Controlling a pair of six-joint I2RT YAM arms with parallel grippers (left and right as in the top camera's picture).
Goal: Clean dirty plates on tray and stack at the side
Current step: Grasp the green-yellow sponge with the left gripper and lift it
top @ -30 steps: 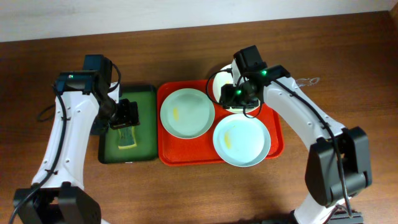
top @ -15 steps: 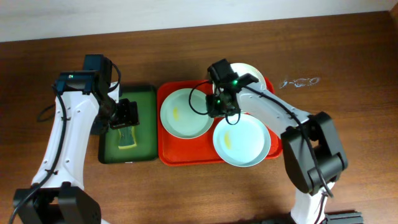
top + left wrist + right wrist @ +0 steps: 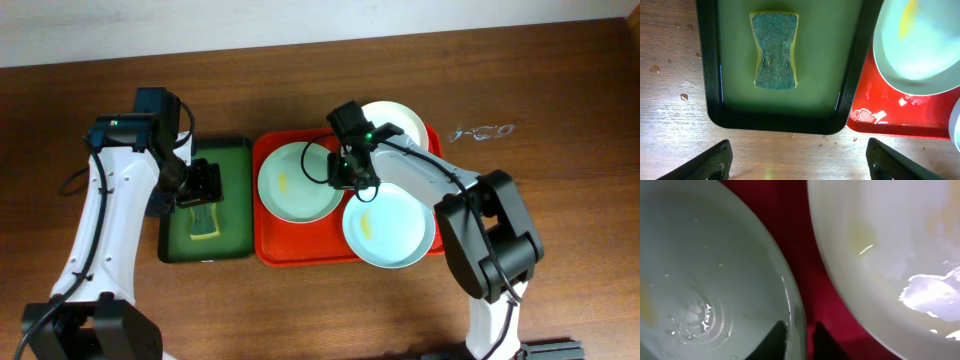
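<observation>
Dark green tray (image 3: 235,200) at nine o'clock on the wooden table (image 3: 560,90). Inside, toward its six o'clock end, a yellow-edged green sponge (image 3: 776,50).

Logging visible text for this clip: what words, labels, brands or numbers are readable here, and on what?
None readable. The plates, red tray, green tray and sponge carry no print.
The pale squiggle on the table is too small to tell whether it is writing.

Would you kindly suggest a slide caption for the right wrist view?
The right hand straddles the rim of a wet mint plate on the red tray, a second plate alongside.
</observation>
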